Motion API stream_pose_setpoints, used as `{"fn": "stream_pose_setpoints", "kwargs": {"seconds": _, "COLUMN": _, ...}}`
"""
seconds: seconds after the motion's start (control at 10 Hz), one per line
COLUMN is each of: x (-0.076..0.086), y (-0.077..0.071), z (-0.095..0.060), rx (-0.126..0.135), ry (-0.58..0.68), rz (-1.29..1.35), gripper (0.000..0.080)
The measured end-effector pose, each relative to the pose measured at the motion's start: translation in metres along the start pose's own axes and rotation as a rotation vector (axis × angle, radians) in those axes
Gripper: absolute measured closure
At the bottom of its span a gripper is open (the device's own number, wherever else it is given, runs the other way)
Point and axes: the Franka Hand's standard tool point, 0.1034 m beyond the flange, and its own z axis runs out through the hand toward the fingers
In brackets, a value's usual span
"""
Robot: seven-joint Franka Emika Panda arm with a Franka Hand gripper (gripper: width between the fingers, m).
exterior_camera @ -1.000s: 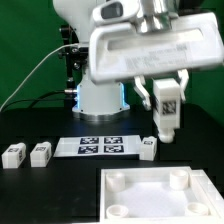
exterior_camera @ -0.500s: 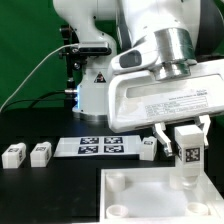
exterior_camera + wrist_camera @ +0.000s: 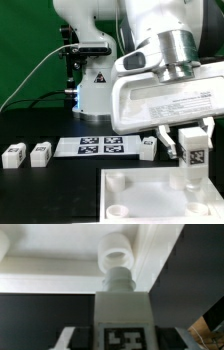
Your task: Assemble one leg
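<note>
My gripper [image 3: 193, 152] is shut on a leg [image 3: 195, 150], a small white oblong block with a black-and-white tag, held upright. Its lower end hangs just above the near right corner socket [image 3: 182, 181] of the large flat white square board [image 3: 150, 195]. In the wrist view the leg [image 3: 124, 308] runs from my fingers [image 3: 78, 336] toward that round socket [image 3: 117, 255], its peg tip close to the hole. Three more legs lie on the table: two at the exterior view's left [image 3: 13, 153] [image 3: 40, 152] and one beside the marker board [image 3: 148, 148].
The marker board [image 3: 100, 147] lies flat behind the square board. The robot base [image 3: 95, 95] stands at the back with cables at the exterior view's left. The table top is black.
My gripper carried the leg from above the marker board's right end toward the exterior view's right and nearer, then lowered it slightly over the board's near right socket.
</note>
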Motion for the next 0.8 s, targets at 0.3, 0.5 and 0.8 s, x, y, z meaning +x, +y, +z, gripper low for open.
{"fn": "stream_pose_setpoints", "kwargs": {"seconds": 0.3, "x": -0.007, "y": 0.006, "z": 0.021, "rx": -0.015, "ry": 0.002, "rz": -0.008, "gripper": 0.0509}}
{"fn": "stream_pose_setpoints", "kwargs": {"seconds": 0.5, "x": -0.006, "y": 0.010, "z": 0.025, "rx": -0.025, "ry": 0.037, "rz": -0.006, "gripper": 0.0509}}
{"fn": "stream_pose_setpoints", "kwargs": {"seconds": 0.8, "x": -0.006, "y": 0.002, "z": 0.027, "rx": -0.023, "ry": 0.057, "rz": -0.016, "gripper": 0.0509}}
